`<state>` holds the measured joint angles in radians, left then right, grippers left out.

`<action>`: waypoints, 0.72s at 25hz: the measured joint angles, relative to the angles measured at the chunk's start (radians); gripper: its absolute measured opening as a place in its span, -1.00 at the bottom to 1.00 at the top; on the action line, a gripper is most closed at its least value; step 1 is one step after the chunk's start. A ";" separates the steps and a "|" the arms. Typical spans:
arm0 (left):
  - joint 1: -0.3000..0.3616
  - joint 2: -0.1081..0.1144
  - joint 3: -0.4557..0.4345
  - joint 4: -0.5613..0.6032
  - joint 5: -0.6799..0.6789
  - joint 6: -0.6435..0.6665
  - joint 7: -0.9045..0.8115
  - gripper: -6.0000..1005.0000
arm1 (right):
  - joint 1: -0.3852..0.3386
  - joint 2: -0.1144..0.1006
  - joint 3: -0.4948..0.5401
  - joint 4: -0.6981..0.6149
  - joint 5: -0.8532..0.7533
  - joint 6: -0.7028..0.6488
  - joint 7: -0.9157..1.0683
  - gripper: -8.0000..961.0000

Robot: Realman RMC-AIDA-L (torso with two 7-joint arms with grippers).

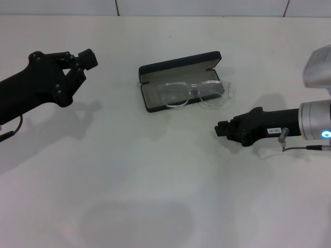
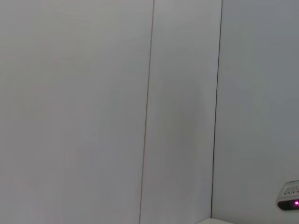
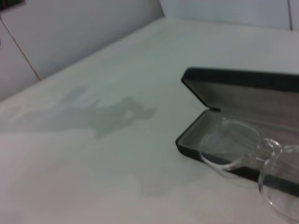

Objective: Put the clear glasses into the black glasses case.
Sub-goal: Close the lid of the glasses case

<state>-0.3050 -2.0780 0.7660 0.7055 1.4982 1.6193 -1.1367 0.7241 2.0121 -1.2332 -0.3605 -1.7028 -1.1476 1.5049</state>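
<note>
Toward the table's (image 1: 155, 196) left edge, the left gripper (image 1: 83, 61) hangs above the surface, well apart from the case. It is closed, and its wrist camera shows only wall panels.

Near the middle of the table, toward the far edge, the black glasses case (image 1: 178, 66) lies open, its lid tilted back and the grey lining showing. The clear glasses (image 1: 194, 93) rest across the tray, but not fully in it: in the head view the front frame lies over the case's near wall, and the lens on the right juts out past the right end. The right wrist view agrees, with one lens of the clear glasses (image 3: 238, 149) over the lining of the black glasses case (image 3: 243, 93) and the other overhanging the near rim.

So the task looks mostly done but unfinished. As a judgement, the glasses have yet to be nudged leftward and away from the near wall until they drop inside; the lid would not shut over them as they lie.

Toward the right edge, the right gripper (image 1: 223, 129) hovers low, near the overhanging lens and holding nothing; it is nearly closed. No other objects are visible near the case.
</note>
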 joint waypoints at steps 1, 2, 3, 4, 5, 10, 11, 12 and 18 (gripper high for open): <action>0.000 -0.001 0.000 0.000 0.000 0.000 0.003 -0.91 | 0.001 0.002 0.000 0.000 -0.005 0.010 0.000 -0.77; 0.000 -0.002 0.000 0.000 0.000 0.000 0.007 -0.91 | 0.002 0.003 -0.001 0.000 -0.007 0.020 0.000 -0.77; 0.000 -0.003 0.000 0.000 0.000 -0.001 0.011 -0.91 | 0.004 0.004 0.000 0.000 -0.007 0.032 0.000 -0.77; 0.000 -0.004 -0.001 0.000 0.000 -0.001 0.016 -0.91 | 0.004 0.004 -0.001 0.000 -0.008 0.037 0.000 -0.77; 0.000 -0.004 -0.001 0.000 0.000 -0.002 0.018 -0.91 | 0.005 0.005 -0.001 -0.001 -0.008 0.045 0.000 -0.77; 0.000 -0.003 -0.001 -0.002 0.000 -0.002 0.021 -0.91 | 0.022 0.005 -0.002 0.000 -0.009 0.078 -0.002 -0.77; -0.002 -0.002 -0.001 -0.005 0.001 -0.003 0.023 -0.91 | 0.028 0.005 -0.005 0.004 -0.009 0.083 -0.002 -0.77; -0.004 -0.001 -0.001 -0.008 0.001 -0.003 0.027 -0.91 | 0.031 0.005 -0.007 0.006 -0.009 0.086 -0.002 -0.77; -0.009 0.000 -0.001 -0.015 -0.001 -0.007 0.044 -0.91 | 0.048 0.010 -0.012 0.009 -0.010 0.099 -0.001 -0.77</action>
<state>-0.3144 -2.0777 0.7655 0.6903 1.4972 1.6127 -1.0924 0.7719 2.0223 -1.2453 -0.3512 -1.7128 -1.0488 1.5043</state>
